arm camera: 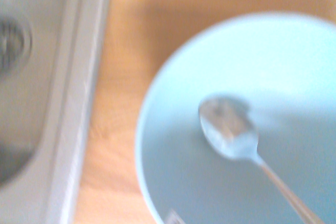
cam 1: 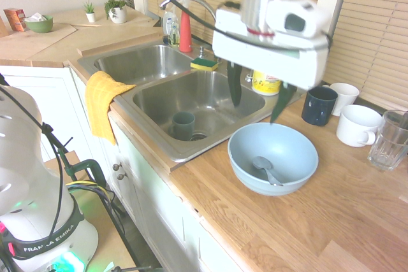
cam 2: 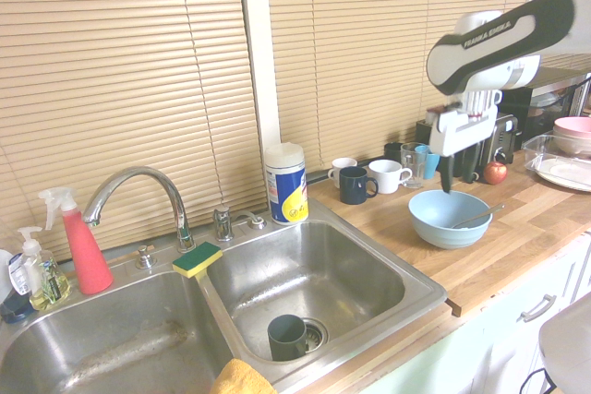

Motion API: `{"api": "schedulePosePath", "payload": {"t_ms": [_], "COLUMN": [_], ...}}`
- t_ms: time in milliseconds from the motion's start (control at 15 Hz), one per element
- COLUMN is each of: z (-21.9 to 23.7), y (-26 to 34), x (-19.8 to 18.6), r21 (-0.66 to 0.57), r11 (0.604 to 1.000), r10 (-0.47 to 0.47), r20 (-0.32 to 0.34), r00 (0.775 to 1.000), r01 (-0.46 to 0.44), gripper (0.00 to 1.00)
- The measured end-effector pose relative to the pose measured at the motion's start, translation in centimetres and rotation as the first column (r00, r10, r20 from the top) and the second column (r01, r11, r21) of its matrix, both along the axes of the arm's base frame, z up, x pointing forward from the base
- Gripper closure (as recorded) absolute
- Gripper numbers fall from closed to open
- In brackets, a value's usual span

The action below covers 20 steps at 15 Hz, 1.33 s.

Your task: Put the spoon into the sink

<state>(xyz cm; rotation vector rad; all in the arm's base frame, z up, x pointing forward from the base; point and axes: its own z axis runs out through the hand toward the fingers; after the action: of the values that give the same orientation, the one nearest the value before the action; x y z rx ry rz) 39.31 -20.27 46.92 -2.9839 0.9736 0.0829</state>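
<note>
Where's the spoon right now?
The spoon lies inside the light blue bowl on the wooden counter, just beside the sink rim, below the open gripper.

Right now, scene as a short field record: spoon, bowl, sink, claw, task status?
spoon: lies in the bowl, scoop at the bottom, handle resting up against the rim
bowl: light blue, on the wooden counter beside the sink
sink: double steel basin; a dark cup stands by the drain of the basin nearer the bowl
claw: open, pointing down, above the bowl's sink-side rim, holding nothing
task status: spoon not yet picked up, not in the sink
</note>
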Motion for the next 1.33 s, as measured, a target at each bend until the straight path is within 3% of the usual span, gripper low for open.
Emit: {"api": "schedulePosePath", "payload": {"t_ms": [267,800,867,1333], "z": [-4.3,-10.5,-10.7,-12.6], "y": [-1.8,-2.4,-2.3,-2.1], "x": [1.0,3.9,4.2,4.9], "r21": [0.001,-0.022,-0.024,-0.037], "r11": [0.999,0.996,0.996,0.995], "r10": [0.039,0.079,0.082,0.086], "r20": [-0.09,-0.139,-0.139,-0.165], "r00": [0.995,0.987,0.987,0.983], "r01": [-0.039,-0.083,-0.086,-0.093], "gripper": [0.0,0.0,1.0,1.0]}}
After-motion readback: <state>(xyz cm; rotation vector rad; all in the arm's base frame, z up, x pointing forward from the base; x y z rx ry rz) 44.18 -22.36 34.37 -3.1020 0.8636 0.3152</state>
